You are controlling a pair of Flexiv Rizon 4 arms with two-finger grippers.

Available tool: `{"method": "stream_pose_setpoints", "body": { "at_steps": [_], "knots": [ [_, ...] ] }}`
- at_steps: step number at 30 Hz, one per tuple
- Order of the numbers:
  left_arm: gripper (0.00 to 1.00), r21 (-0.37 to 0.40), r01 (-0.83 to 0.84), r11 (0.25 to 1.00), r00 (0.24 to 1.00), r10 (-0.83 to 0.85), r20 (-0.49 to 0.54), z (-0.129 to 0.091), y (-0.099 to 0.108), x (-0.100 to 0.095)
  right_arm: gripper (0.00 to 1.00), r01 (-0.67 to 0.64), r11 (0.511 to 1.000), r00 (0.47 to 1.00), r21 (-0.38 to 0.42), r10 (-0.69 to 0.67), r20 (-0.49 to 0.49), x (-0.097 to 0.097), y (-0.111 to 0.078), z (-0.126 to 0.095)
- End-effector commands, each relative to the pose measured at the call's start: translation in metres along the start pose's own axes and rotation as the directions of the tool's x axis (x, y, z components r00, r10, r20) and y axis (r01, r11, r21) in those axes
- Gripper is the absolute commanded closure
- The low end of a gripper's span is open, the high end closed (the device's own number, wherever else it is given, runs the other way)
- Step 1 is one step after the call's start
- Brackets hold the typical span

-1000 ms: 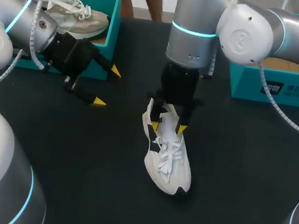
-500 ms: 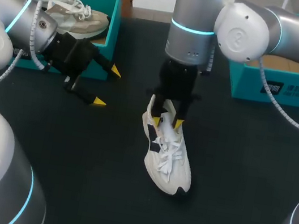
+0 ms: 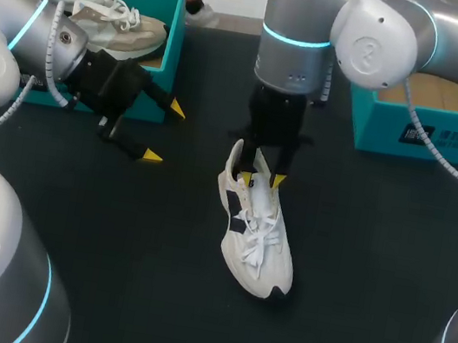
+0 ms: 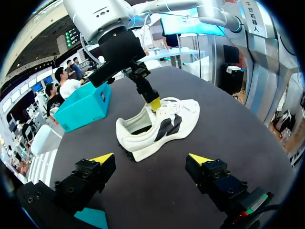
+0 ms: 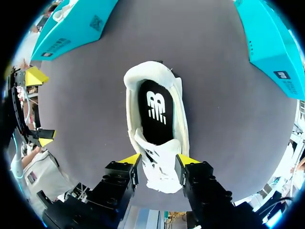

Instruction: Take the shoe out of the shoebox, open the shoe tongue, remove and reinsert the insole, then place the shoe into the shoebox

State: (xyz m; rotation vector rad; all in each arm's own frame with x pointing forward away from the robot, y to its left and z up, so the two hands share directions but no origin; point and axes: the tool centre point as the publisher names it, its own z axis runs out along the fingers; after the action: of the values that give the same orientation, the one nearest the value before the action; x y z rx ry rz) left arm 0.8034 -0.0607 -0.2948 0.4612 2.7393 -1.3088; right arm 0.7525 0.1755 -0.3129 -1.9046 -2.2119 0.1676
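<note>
Shoe, head view, surroundings: the white shoe [image 3: 254, 242] rests sole-down mid table [image 3: 374, 249], well apart from the left shoebox [image 3: 175, 30], which holds a second shoe [image 3: 118, 21], and from the right shoebox [image 3: 429, 135].
Head view, arms: the right arm stands upright over it, right gripper [image 3: 262, 179] clamped on the tongue [image 3: 257, 194]. The left gripper [image 3: 165, 133] hovers beside the left shoebox, fingers wide apart.
Head view, axis: heel far, toe toward the robot, slanting slightly right.
Left wrist view: the shoe [image 4: 159, 126] lies side-on ahead of the spread left gripper [image 4: 151, 159].
Right wrist view: the tongue [image 5: 159, 174] is pinched in the right gripper [image 5: 158, 160]; the black insole [image 5: 155, 107] is ahead, and the heel points away.
</note>
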Motion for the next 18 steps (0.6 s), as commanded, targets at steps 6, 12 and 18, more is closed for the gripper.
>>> {"method": "stream_pose_setpoints", "body": {
  "at_steps": [6, 12, 18],
  "knots": [
    [0.0, -0.003, 0.0, 1.0, 1.0, 0.0, -0.002, 0.0, 0.0, 0.0, 0.72, -0.007, 0.999, 1.0, -0.036, 0.007, 0.016, 0.001, 0.001, 0.0],
    [0.0, -0.003, 0.0, 1.0, 1.0, 0.0, -0.002, 0.0, 0.0, 0.0, 0.81, 0.003, 0.999, 1.0, -0.037, -0.002, 0.005, 0.001, 0.008, 0.01],
    [0.0, -0.003, 0.0, 1.0, 1.0, 0.0, -0.002, 0.0, 0.0, 0.0, 0.8, -0.004, 0.999, 1.0, -0.051, 0.004, -0.001, -0.003, 0.014, 0.019]
  ]
}}
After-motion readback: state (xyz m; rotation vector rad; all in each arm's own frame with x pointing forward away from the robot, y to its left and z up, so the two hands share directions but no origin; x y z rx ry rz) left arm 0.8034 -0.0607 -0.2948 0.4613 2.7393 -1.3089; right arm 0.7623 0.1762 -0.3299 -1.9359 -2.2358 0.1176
